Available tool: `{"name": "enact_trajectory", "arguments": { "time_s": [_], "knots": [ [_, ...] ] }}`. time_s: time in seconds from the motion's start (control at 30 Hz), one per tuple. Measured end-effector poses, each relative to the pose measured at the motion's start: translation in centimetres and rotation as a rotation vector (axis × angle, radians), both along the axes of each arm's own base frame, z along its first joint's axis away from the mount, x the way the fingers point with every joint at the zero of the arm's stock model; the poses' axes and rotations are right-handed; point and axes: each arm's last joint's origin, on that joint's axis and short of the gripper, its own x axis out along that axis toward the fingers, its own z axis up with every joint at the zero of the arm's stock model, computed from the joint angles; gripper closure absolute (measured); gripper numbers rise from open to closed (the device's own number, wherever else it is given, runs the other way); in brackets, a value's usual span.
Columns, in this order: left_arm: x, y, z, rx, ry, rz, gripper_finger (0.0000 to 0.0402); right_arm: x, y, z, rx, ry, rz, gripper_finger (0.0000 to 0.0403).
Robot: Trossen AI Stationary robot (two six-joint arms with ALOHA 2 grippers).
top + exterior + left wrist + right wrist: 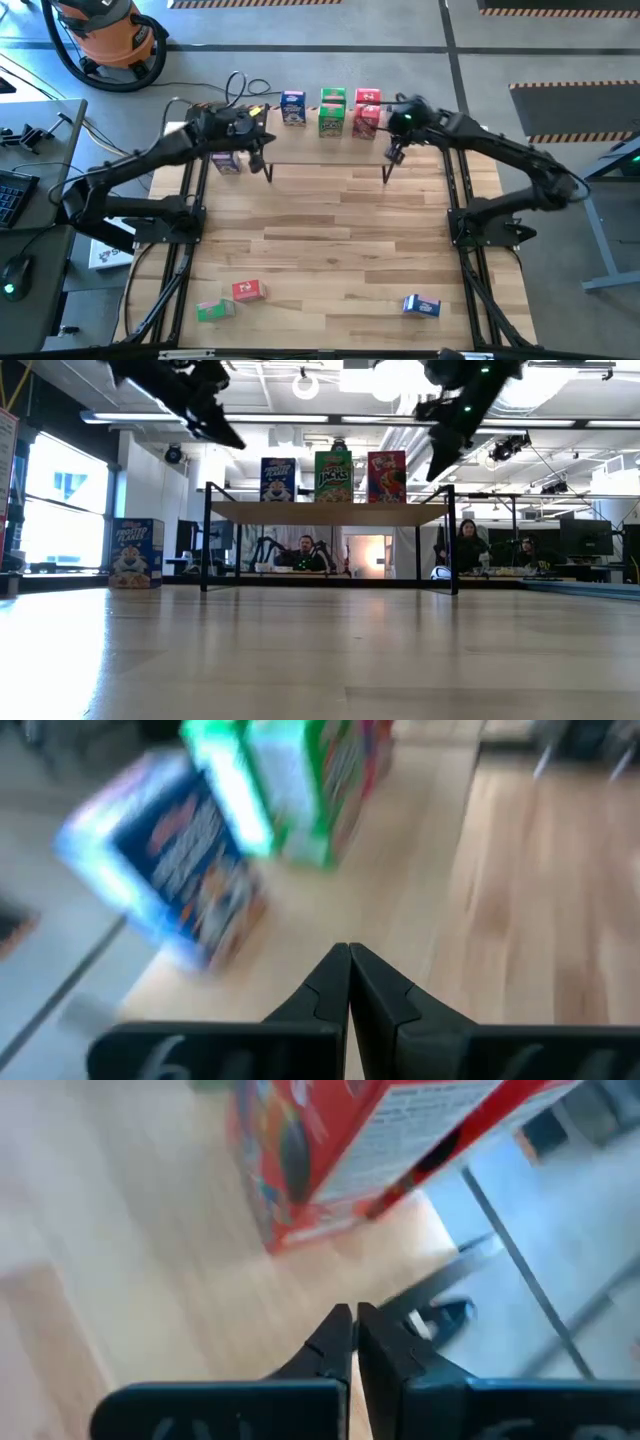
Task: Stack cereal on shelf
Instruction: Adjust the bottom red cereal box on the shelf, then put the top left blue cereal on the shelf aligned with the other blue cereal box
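Wooden worktop (340, 225) carries the shelf (330, 513) at its far edge. On the shelf: blue cereal box (277, 480), green box (333, 476), red box (387, 476) upright in a row. Left claw (348, 982) and right claw (354, 1342) both fully closed, empty, above the shelf ends. Three loose boxes near the front edge: green (213, 310), red (248, 291), blue (421, 305).

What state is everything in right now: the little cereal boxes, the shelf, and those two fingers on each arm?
blue box on shelf: upright
green boxes on shelf: upright
red boxes on shelf: upright
shelf: standing, bearing boxes
blue box by left shelf leg: upright on table
red box near front: lying down
green box near front: lying down
blue box near front: lying down
left gripper: fingers shut, empty
right gripper: fingers shut, empty
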Motion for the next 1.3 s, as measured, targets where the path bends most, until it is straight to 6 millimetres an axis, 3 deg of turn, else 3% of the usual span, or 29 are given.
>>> {"name": "enact_trajectory", "arguments": {
  "time_s": [0.13, 0.3, 0.5, 0.67, 0.9, 1.3],
  "knots": [
    [-1.1, 0.0, 1.6, -0.078, 0.260, 0.062, 0.0401, -2.2, 2.2, -1.2, -0.032, -0.204, 0.062, 0.0403],
    [-1.8, 1.0, 2.3, -0.152, 0.560, 0.141, 0.0401, -3.6, 5.0, -3.1, -0.073, -0.411, 0.150, 0.0403],
    [-1.5, 2.8, 0.6, -0.226, 0.860, 0.126, 0.0386, -4.4, 7.2, -4.4, -0.080, -0.461, 0.224, 0.0403],
    [-0.8, 3.9, -1.0, -0.146, 1.052, 0.027, 0.0372, -4.4, 8.0, -4.6, -0.070, -0.463, 0.231, 0.0403],
    [-0.4, 4.5, -1.6, -0.157, 1.058, -0.035, 0.0399, -4.1, 8.5, -4.4, -0.081, -0.478, 0.253, 0.0403],
    [-2.7, 3.7, 1.2, -0.127, 0.880, 0.086, 0.0391, -3.8, 9.1, -4.2, -0.104, -0.495, 0.262, 0.0403]
  ]
}}
